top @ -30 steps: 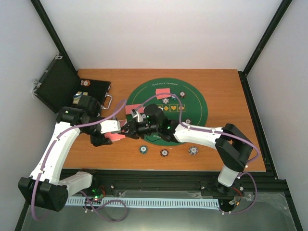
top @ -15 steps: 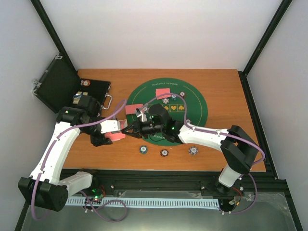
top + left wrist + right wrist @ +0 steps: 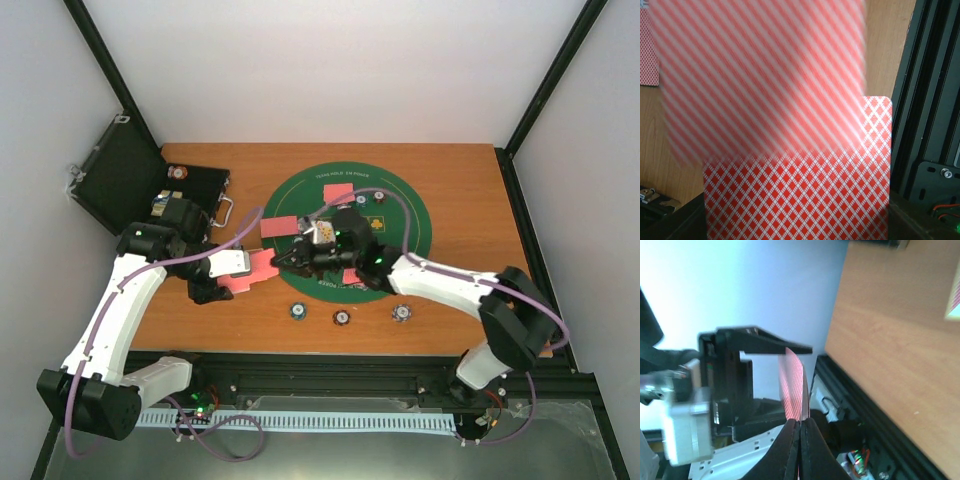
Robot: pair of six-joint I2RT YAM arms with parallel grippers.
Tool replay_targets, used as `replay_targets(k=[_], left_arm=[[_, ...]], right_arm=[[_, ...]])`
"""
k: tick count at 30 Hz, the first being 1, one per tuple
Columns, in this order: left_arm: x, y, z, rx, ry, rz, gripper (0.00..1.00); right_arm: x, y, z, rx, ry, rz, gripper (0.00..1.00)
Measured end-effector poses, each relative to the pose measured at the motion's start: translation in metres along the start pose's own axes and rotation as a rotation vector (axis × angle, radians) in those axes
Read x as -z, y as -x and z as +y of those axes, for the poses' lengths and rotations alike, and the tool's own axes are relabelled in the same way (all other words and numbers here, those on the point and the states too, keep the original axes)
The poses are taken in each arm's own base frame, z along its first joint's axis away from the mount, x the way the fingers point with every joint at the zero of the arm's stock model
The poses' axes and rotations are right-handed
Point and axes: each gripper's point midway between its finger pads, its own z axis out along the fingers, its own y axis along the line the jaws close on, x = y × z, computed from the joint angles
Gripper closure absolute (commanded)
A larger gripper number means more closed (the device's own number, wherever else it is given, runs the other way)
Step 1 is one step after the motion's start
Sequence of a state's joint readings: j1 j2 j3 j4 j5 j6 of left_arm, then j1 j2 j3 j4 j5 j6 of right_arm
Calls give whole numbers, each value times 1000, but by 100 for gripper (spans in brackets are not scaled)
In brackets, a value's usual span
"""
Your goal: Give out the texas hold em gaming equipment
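red-backed playing cards (image 3: pixel 256 270) are clamped in the left gripper (image 3: pixel 246 268), held above the surface (image 3: pixel 470 200) just off the left rim of the green felt mat (image 3: pixel 405 215). the right gripper (image 3: pixel 800 424) is closed, its fingers pinching the edge of one card (image 3: pixel 792 382) from that bunch, so the two grippers meet nose to nose at the same cards. in the left wrist view the cards fill almost the whole frame, a blurred one close up over a sharp one, and they hide that gripper's own fingers.

the right arm (image 3: pixel 440 280) lies across the lower half of the mat and covers part of it. one loose card (image 3: pixel 282 227) lies face down at the mat's left rim, and a second loose card (image 3: pixel 340 192) lies near its top. a pink patch under the right arm looks like a further card, but it is mostly hidden. a mat chip (image 3: pixel 379 196) sits near the top of the mat. three front chips (image 3: pixel 341 318) lie in a row on bare wood near the front edge.

the black case (image 3: pixel 120 185) stands open at the far left, its lid leaning back. a case chip (image 3: pixel 178 172) lies in its tray. other small pieces beside it are partly hidden by the left arm and cannot be told apart.
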State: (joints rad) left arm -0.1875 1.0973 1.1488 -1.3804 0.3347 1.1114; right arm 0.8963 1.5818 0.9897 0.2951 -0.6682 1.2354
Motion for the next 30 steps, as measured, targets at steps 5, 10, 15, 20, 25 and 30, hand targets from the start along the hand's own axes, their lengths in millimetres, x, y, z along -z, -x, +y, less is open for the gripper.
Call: replay_targets(k=[5,10,15,20,25,30], left_arm=[[0,-3,1,0,7,15,98],[0,-3,1,1,6,15,98],[0,-3,1,1,5,15,98],[0,-3,0,2,3,17,98],[-1,-4,-1,5,-4,20,97],[-1,-4,-1,5,-4,20,97]], right_arm=[[63,42,1,72,-87,-145,97],[107,86,-15,167,-278,-239,97],[123,134,-45,310,-618,-281,97],[143,170,-93,457,-1044,-294,97],[134,171,-162,672,-1521,-118,97],[105,159,-190,879,-1698,39,97]])
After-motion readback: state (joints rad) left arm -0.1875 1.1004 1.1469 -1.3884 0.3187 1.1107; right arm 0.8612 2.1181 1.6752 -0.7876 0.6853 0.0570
